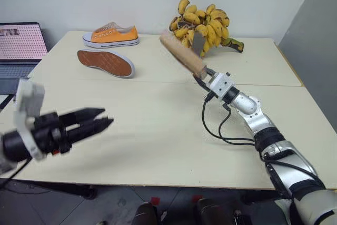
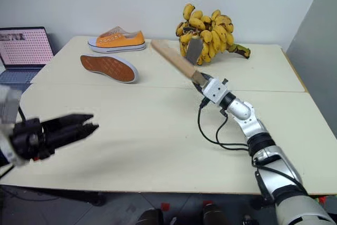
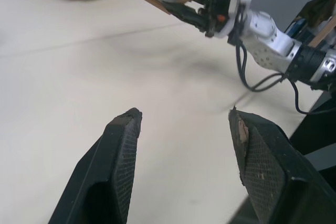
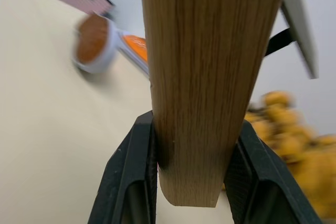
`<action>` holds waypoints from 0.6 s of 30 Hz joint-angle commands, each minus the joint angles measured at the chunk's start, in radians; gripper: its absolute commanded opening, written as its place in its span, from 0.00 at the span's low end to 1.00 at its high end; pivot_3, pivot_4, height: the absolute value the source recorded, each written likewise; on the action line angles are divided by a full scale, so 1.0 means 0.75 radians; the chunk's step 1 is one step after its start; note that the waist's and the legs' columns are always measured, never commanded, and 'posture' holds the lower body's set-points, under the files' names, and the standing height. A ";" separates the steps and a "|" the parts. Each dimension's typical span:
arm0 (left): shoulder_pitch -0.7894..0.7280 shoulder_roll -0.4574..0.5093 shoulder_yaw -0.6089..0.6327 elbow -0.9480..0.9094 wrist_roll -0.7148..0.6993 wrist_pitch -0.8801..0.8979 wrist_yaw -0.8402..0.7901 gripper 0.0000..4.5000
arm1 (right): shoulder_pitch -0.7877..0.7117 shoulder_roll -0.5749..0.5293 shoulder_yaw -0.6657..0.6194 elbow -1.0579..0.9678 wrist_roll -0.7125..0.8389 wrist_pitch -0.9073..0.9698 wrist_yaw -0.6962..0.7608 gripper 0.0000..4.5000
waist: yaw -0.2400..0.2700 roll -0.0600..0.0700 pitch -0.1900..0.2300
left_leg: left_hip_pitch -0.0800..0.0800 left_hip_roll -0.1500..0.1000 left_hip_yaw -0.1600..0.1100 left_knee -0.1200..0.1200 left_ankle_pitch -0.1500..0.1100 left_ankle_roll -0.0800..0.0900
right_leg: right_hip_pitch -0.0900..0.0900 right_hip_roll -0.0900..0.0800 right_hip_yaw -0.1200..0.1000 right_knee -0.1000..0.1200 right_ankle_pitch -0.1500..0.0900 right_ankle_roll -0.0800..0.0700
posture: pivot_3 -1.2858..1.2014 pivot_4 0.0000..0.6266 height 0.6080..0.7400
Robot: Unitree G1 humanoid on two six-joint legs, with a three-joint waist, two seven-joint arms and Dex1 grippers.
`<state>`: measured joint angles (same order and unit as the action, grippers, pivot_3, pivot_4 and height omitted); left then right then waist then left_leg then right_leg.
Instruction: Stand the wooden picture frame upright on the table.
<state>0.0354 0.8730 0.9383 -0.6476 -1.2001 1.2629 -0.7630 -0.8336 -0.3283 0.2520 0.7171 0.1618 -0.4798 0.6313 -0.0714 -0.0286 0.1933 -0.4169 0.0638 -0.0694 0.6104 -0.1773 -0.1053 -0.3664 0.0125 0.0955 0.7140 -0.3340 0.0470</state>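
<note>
Nearest, at lower left, the left gripper hovers over the table with jaws released and empty. Right of centre, the right gripper is clenched on the frame, held aloft and slanting toward the bananas. I think it should lower the frame's bottom edge flat, with its stand behind, before letting go.

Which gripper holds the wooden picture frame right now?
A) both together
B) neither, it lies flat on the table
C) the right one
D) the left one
C: the right gripper clamps the wooden picture frame between both fingers, while the left gripper hangs open and empty.
</note>
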 commanded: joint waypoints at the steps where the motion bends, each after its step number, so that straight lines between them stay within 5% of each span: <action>1: 0.036 -0.034 0.053 -0.050 -0.009 -0.107 0.127 0.63 | 0.074 0.038 -0.058 -0.254 0.223 0.333 0.224 0.28 | 0.013 0.000 0.000 | 0.000 0.000 0.000 0.000 0.000 0.000 | 0.000 0.000 0.000 0.000 0.000 0.000 | 0.52 0.24 1.00; 8: 0.104 -0.033 0.051 -0.070 -0.099 -0.186 0.284 0.63 | 0.255 0.079 -0.056 -0.449 0.285 0.653 0.328 0.28 | 0.022 0.000 0.000 | -0.002 0.000 0.002 -0.002 -0.001 0.000 | -0.004 0.000 0.002 -0.001 -0.001 -0.002 | 0.52 0.24 1.00; 18: 0.060 0.047 -0.049 -0.022 -0.219 -0.273 0.467 0.63 | 0.321 0.163 -0.130 -0.361 0.240 0.806 0.242 0.28 | 0.018 0.000 0.000 | -0.002 0.002 0.005 -0.003 -0.001 0.000 | -0.007 0.003 0.004 -0.001 -0.002 -0.003 | 0.52 0.24 1.00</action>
<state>0.0934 0.8850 0.9092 -0.6659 -1.3386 1.0894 -0.4345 -0.5841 -0.2151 0.1989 0.4682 0.3332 0.1188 0.8234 -0.0577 -0.0286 0.1934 -0.4186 0.0650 -0.0658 0.6083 -0.1779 -0.1054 -0.3719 0.0146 0.0989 0.7135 -0.3358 0.0447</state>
